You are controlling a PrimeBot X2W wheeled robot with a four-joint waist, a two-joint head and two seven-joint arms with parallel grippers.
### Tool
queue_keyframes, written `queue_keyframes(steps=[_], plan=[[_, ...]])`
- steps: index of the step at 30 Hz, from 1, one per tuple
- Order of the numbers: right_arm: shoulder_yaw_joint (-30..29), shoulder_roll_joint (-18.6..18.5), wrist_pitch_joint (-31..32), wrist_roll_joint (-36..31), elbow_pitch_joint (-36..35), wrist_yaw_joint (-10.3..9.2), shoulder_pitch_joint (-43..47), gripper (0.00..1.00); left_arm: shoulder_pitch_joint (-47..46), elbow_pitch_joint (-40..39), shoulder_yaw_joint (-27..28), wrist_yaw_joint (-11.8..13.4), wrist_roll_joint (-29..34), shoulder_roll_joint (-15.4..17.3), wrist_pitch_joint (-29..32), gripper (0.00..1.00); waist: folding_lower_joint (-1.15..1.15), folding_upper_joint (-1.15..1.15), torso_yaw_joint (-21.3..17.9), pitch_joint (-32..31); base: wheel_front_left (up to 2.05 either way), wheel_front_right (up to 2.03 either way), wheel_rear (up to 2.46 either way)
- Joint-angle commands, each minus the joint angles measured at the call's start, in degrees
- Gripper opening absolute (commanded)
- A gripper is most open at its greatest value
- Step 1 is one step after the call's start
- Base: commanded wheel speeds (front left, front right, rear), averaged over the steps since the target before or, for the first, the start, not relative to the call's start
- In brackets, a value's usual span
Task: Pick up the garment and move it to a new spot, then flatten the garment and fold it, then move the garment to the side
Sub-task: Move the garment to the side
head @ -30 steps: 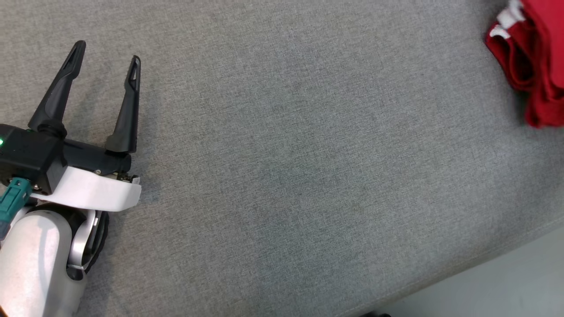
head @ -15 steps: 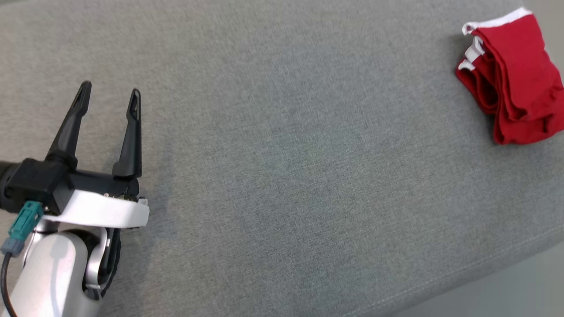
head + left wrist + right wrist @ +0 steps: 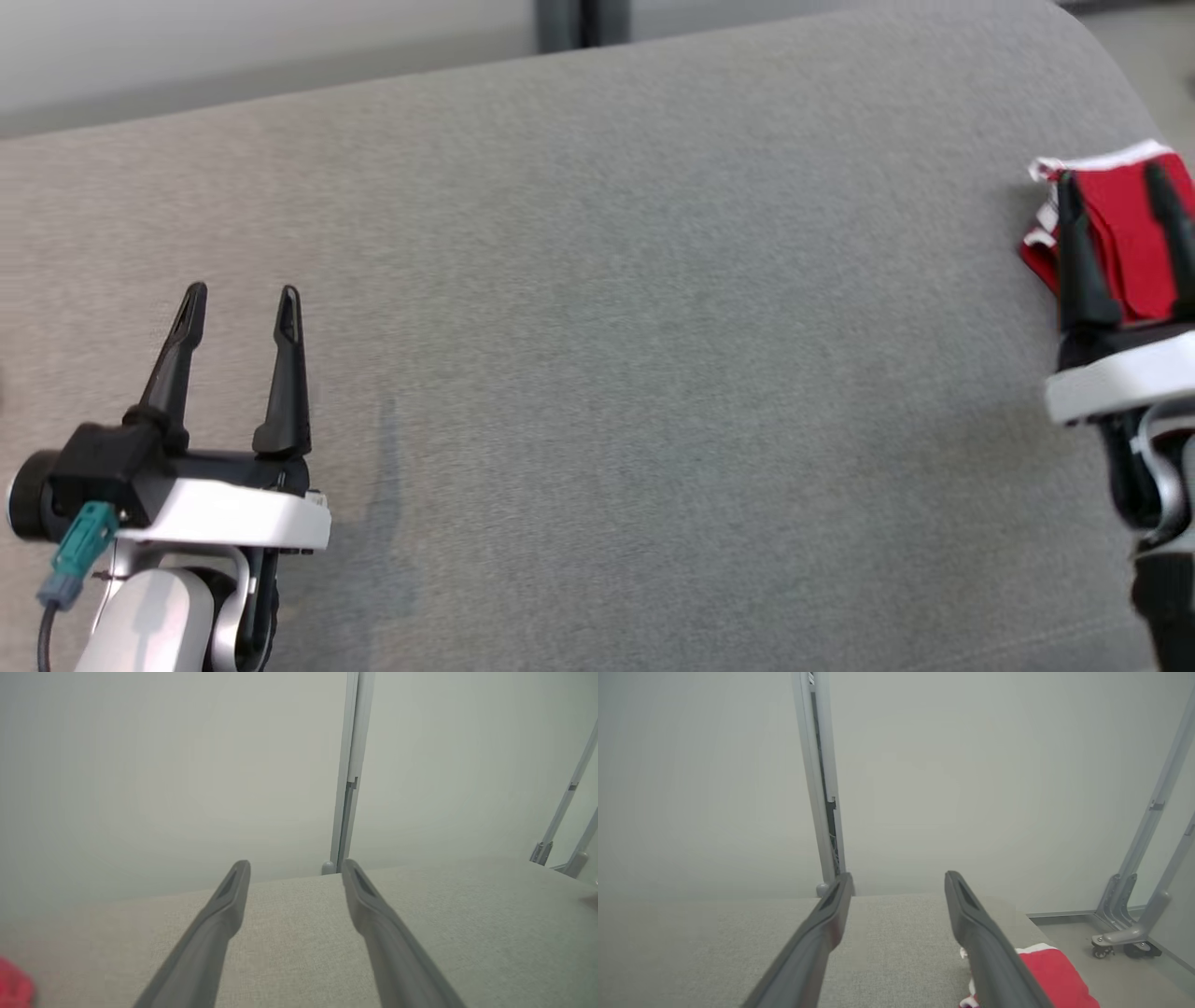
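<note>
Lying folded at the frame's right edge, the garment (image 3: pixel 1125 243) is overlapped by the right gripper (image 3: pixel 1113 177), fingers apart and empty. The left gripper (image 3: pixel 241 296), lower left, is equally spread; bare surface (image 3: pixel 653 373) is left between.

Stuff you can't really make out here: in the head view the right gripper (image 3: pixel 1113 177) is chopped off by the right edge, only its two fingers and a bit of wrist make it in. Those fingers stand in front of the garment (image 3: pixel 1125 252) and cover strips of it. The garment runs off that same edge too, so can't tell its full outline. The left forearm (image 3: pixel 149 625) is cut by the bottom edge. In the right wrist view one finger hides the garment's left part and the bottom edge clips the rest. The left wrist view has a red blob (image 3: pixel 11 984) in the lower left corner, too blurry and cropped to call
</note>
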Motion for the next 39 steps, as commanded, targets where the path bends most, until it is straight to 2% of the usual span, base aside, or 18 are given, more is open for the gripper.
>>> queue_keyframes(steps=[1, 6, 13, 27, 39], plan=[[-0.5, 1.0, 0.9, -0.8, -1.8, -0.01, 1.8, 1.00, 0.9, 0.3, 0.3, 0.4, -0.5, 0.1, -0.4, 1.00, 0.00, 0.00, 2.9, -2.7, 0.00, 0.00, 0.00], [-1.2, 3.9, 4.5, -3.5, -7.8, -0.01, 6.6, 1.00, 3.3, 1.2, 0.6, 0.9, -1.1, -0.3, -0.9, 1.00, 0.00, 0.00, 5.6, -5.6, 0.00, 0.00, 0.00], [-2.0, 6.3, 7.8, -4.9, -11.8, -0.01, 13.2, 1.00, 6.6, 0.1, -0.4, 2.7, -0.9, -1.1, 0.6, 1.00, 0.00, 0.00, 7.8, -9.2, 0.00, 0.00, 0.00], [-3.6, 8.1, 11.4, -6.3, -16.6, -0.01, 24.0, 1.00, 11.7, -0.9, -2.0, 3.7, -0.6, -0.3, 3.2, 1.00, 0.00, 0.00, 8.7, -14.8, 0.00, 0.00, 0.00], [-4.2, 9.4, 13.0, -6.9, -19.5, -0.01, 26.9, 1.00, 13.0, -2.4, -2.1, 4.9, -1.0, 0.2, 4.6, 1.00, 0.00, 0.00, 8.4, -15.7, 0.00, 0.00, 0.00]])
